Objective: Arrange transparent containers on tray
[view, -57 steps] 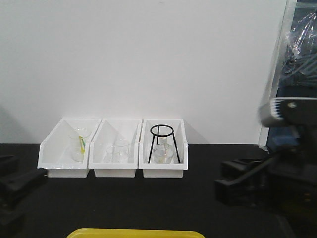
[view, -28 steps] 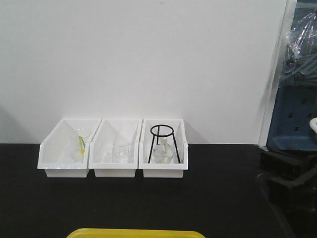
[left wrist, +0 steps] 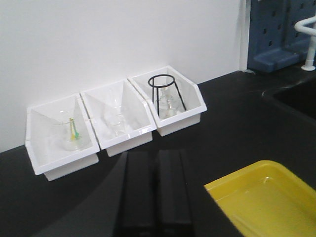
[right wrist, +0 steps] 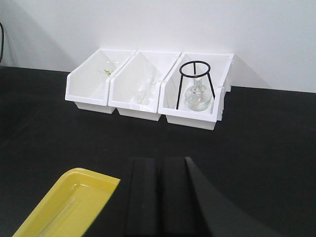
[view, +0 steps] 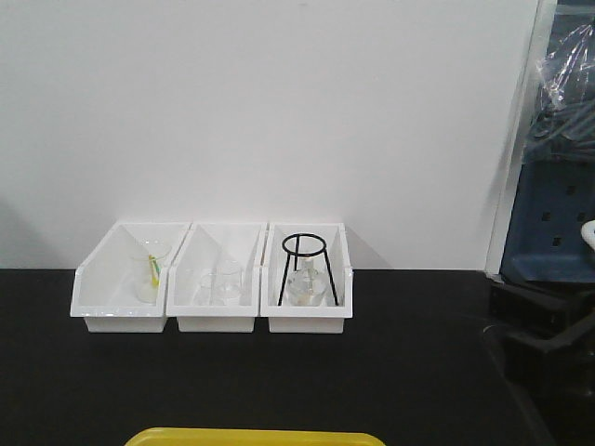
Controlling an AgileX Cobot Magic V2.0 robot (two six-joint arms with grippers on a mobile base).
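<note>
The yellow tray point(view: 256, 437) shows only as a strip at the bottom edge of the front view. One corner of the tray point(left wrist: 261, 197) lies right of my left gripper point(left wrist: 155, 155), whose black fingers are pressed together with nothing between them. Another corner of the tray point(right wrist: 64, 207) lies left of my right gripper point(right wrist: 159, 163), which is also shut and empty. Both grippers hover over the black table, short of the bins. I cannot make out any clear test tube for certain in any view.
Three white slant-fronted bins point(view: 217, 316) stand in a row against the white wall. The left and middle bins hold clear glassware. The right one holds a black tripod ring point(view: 303, 265) over a round flask point(right wrist: 196, 96). A sink and a white faucet point(left wrist: 308, 39) lie at the far right.
Earlier both arms showed at the left and right edges of the front view. Only the left one has pulled back out of it, and nothing has moved in the last half second.
</note>
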